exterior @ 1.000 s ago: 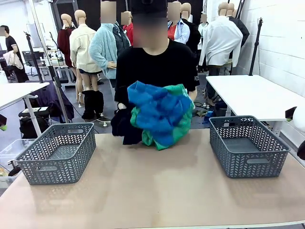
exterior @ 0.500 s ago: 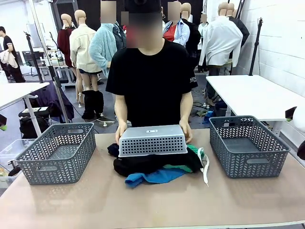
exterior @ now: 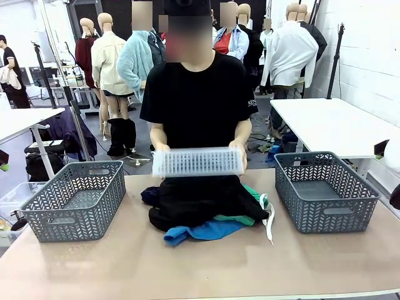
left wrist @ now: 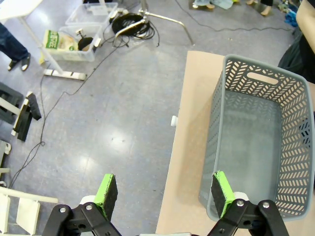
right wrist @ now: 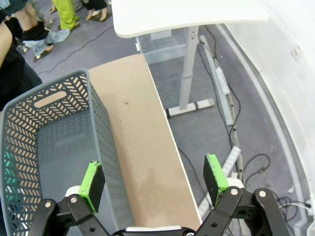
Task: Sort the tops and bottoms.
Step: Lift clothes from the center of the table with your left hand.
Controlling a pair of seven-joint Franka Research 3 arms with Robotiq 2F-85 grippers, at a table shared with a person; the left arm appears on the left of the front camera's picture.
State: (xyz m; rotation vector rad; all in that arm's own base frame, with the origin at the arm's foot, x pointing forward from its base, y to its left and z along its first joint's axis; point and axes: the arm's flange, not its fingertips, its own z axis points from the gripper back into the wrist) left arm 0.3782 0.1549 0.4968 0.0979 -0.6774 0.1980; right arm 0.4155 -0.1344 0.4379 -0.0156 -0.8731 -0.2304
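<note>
Front view: perforated bin [exterior: 197,162] now higher, off clothes pile [exterior: 203,209]

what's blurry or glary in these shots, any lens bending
Front view: the pale bin the person holds is motion-smeared; the clothes pile below it is sharp. Left wrist view: a soft glare patch on the floor. Right wrist view: the table edge bows slightly from the wide lens.
</note>
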